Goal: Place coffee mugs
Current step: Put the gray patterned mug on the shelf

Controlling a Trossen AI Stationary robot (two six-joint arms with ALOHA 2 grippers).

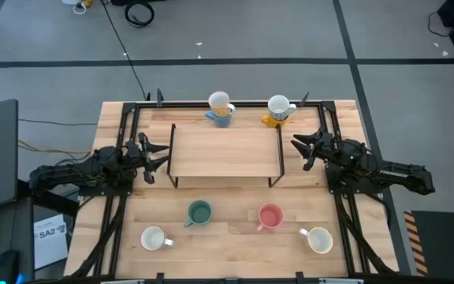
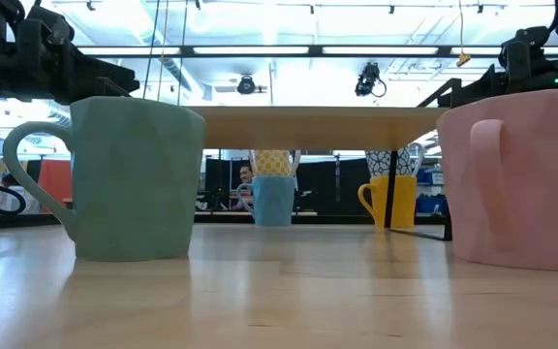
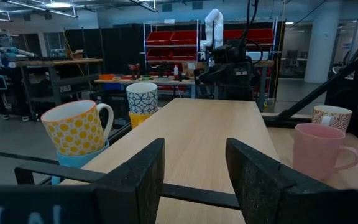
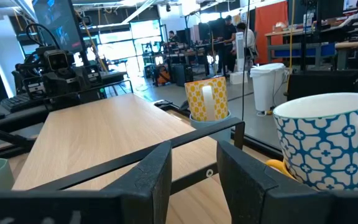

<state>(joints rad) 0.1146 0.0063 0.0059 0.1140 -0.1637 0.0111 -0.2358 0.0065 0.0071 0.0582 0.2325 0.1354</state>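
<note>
**Both pincers empty, mugs waiting**

Left pincer (image 1: pixel 162 155) and right pincer (image 1: pixel 299 147) flank the wooden shelf (image 1: pixel 225 147), fingers spread, holding nothing. Green mug (image 1: pixel 199 212) and pink mug (image 1: pixel 269 216) sit nearest; approach a rim squarely, avoiding the handle.

Mugs (image 1: pixel 199 212) before and behind shelf (image 1: pixel 225 150)

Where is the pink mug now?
In the high view, the pink mug stands on the table's near right part, between the green mug and a cream mug.
</note>
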